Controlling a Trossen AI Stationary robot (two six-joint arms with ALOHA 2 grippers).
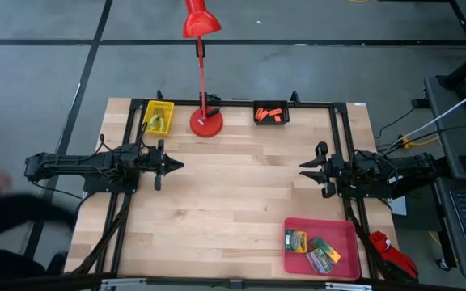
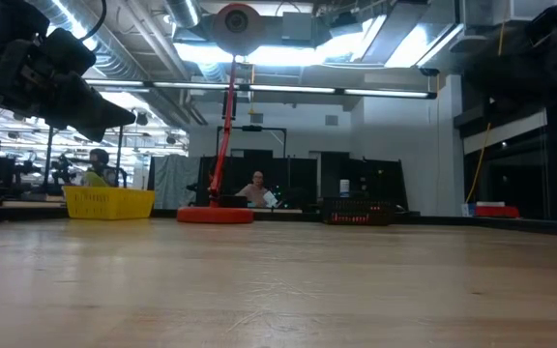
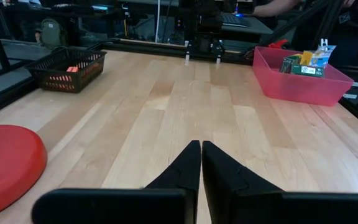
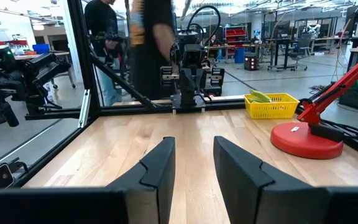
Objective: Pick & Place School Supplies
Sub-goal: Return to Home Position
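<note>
Lying close together in the red tray [image 1: 342,233], at the worktop [image 1: 233,202] corner on the right arm's side, are the three green-white-yellow packs [image 1: 318,252]. The orange pieces [image 1: 272,115] sit in the black tray [image 1: 256,108] along the opposite edge. The yellow-green tools [image 1: 157,122] sit in the yellow tray [image 1: 147,107] at that same edge, on the left arm's side. Between those two trays stands the red lamp base [image 1: 206,124], nearer the yellow one. Both arms reach in level from the worktop's two sides, facing each other and well apart, holding nothing. The left fingers [image 3: 185,171] are pressed together, while the right fingers [image 4: 157,165] stand parted by a narrow gap. People show in the room beyond.
</note>
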